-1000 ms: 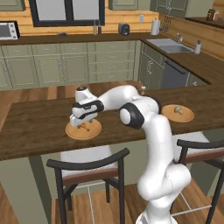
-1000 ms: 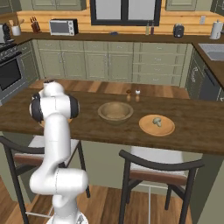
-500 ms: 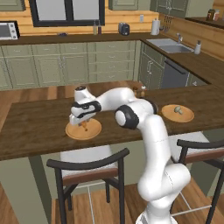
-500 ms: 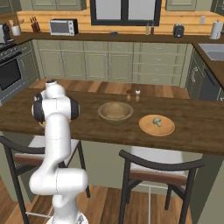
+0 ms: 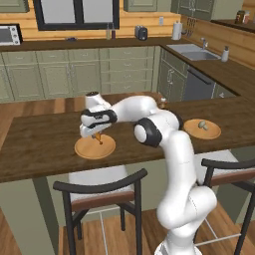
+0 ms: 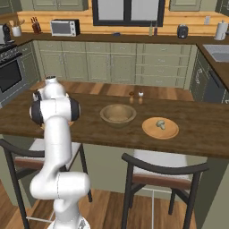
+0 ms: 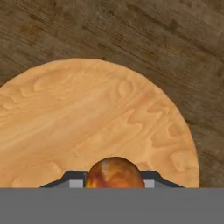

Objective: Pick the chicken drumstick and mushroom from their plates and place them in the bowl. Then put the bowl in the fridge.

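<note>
Where arm hides plate (image 7: 131, 113), drumstick (image 7: 114, 173) between fingertips (image 7: 74, 179).

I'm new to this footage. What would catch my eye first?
The white arm reaches left across the dark wooden counter, its claw just above a round plate and closed around the drumstick. To the right sit a tan bowl and a second plate holding a mushroom.
</note>
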Robot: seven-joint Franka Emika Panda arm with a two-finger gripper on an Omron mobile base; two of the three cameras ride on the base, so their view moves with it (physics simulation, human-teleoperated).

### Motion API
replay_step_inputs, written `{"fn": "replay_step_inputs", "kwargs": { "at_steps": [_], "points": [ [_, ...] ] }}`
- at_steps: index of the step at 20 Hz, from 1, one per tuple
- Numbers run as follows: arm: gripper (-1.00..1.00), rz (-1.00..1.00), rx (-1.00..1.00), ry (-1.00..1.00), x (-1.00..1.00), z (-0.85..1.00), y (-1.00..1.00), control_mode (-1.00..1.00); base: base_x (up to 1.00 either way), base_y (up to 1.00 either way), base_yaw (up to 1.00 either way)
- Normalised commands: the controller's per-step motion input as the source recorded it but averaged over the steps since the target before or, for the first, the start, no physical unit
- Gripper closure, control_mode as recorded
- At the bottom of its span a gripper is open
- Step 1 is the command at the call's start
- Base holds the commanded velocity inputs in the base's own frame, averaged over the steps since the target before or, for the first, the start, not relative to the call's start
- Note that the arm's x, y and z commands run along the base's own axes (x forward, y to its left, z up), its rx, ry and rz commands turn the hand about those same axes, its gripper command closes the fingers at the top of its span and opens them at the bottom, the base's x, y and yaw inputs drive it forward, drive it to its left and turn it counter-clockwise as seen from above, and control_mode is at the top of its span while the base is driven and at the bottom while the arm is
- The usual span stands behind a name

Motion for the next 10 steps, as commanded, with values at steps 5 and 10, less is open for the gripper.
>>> {"fn": "replay_step_inputs", "kwargs": {
  "at_steps": [5, 10],
  "points": [
    [1.0, -0.09, 0.08, -0.16, -0.65, 1.0, -0.83, -1.0, 0.0, 0.0, 0.0],
    [1.0, -0.15, 0.03, -0.13, -0.57, 1.0, -0.93, -1.0, 0.0, 0.0, 0.0]
  ]
}}
